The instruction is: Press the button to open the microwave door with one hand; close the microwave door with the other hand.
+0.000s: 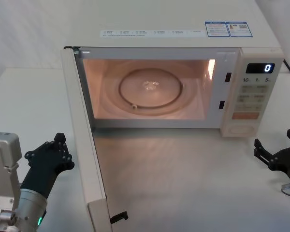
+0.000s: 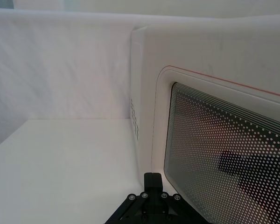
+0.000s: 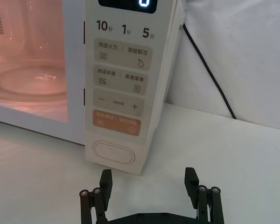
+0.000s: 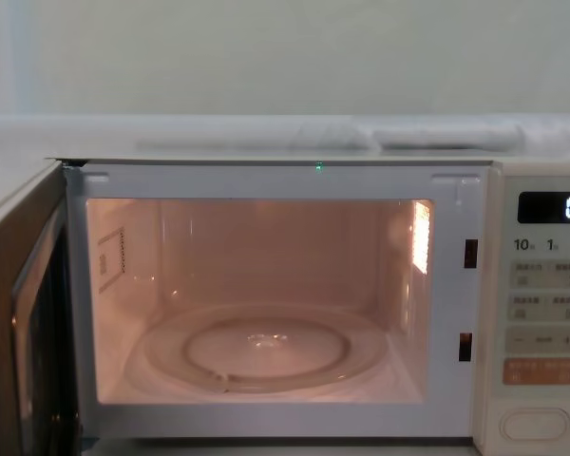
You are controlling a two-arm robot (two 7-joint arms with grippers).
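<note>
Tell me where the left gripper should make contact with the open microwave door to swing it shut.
Probably push, not grip: the microwave door stands wide open, hinged at the cavity's left edge, outer face toward the left gripper. Contact that flat outer face near the free edge, far from the hinge, coming from the robot's left. The right gripper waits open near the button.

The microwave (image 1: 183,38) sits at the back of the table (image 1: 183,174), its microwave door (image 1: 84,145) swung wide open toward the robot on the left side. Inside the cavity lies a glass turntable (image 1: 150,89). The control panel is on the right of the cavity, with the display (image 1: 260,68) at its top and the button (image 1: 243,129) at its bottom. The left gripper (image 1: 55,150) is left of the door, just beside its outer face. The right gripper (image 1: 275,152) is before the panel, right of it, apart from the button.
</note>
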